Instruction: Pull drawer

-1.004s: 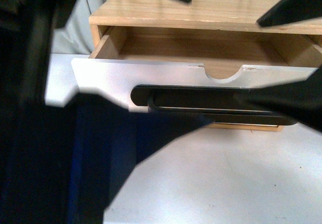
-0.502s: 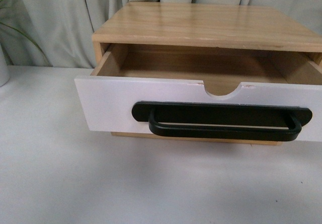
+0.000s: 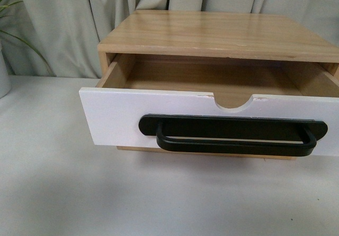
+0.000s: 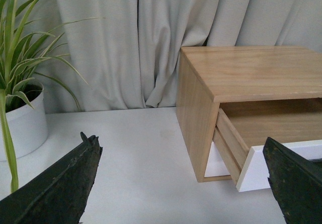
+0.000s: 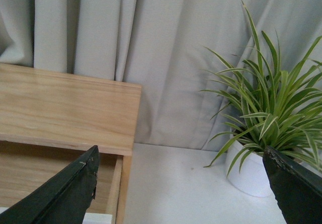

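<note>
Drawer (image 3: 122, 116) sitting pulled out of wooden cabinet (image 3: 222, 32) — no writing visible. Left gripper (image 4: 181, 183), right gripper (image 5: 181, 183) both gaping wide, holding nothing.

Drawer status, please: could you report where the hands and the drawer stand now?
Left hand open, empty. Right hand open, empty. Drawer pulled out, interior empty, handle free. Nothing in the way.

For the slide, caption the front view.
Empty white-fronted drawer pulled open from wooden cabinet, black bar handle free.
</note>
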`<state>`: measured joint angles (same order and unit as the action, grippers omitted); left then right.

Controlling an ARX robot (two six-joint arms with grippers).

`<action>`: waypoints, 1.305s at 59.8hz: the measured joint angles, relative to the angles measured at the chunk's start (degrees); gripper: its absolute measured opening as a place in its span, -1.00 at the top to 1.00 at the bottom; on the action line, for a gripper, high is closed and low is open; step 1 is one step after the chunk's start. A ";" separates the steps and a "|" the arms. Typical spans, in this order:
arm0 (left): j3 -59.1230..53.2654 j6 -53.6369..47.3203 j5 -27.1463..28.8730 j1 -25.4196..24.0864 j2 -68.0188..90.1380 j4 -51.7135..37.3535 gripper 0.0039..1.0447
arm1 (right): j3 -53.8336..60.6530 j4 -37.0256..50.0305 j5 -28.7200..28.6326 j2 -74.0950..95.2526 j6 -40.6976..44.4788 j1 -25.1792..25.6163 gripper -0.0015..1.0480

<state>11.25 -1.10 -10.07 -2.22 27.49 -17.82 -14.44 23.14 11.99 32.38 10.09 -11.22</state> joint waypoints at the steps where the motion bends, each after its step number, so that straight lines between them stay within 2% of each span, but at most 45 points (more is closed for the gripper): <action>1: 0.00 0.07 2.67 0.59 -0.33 0.90 -0.77 | -0.09 -2.27 -0.90 -0.57 -1.44 0.33 -0.64; 6: -1.33 0.35 9.20 1.90 -1.92 2.16 -0.46 | 1.07 -6.62 -3.10 -2.58 -5.70 1.62 -0.37; 16: -4.55 0.55 10.05 2.03 -5.77 2.86 0.22 | 5.33 -7.02 -5.97 -7.08 -8.87 4.98 0.31; 19: -5.18 0.57 10.05 2.08 -6.69 3.08 0.40 | 6.34 -7.43 -10.93 -8.50 -9.09 8.26 0.51; 28: -6.82 0.74 10.08 2.10 -9.42 4.20 0.94 | 8.61 -8.22 -11.74 -11.50 -9.35 10.99 0.97; 58: -10.78 1.03 10.03 2.14 -17.44 7.72 0.93 | 12.35 -12.70 -11.91 -19.91 -9.44 11.10 0.98; 66: -10.73 1.03 10.08 2.14 -26.43 17.31 0.93 | 14.08 -12.74 -11.93 -22.10 -9.49 11.10 0.98; 72: -10.73 1.03 10.08 2.14 -27.15 17.70 0.93 | 14.05 -22.16 -12.09 -29.64 -9.49 11.10 0.98; 78: -10.73 1.03 10.05 2.14 -27.26 17.70 0.93 | 14.05 -22.86 -12.07 -32.06 -9.49 11.10 0.98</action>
<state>0.51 -0.08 -0.01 -0.08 0.23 -0.12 -0.38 0.27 -0.08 0.32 0.60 -0.12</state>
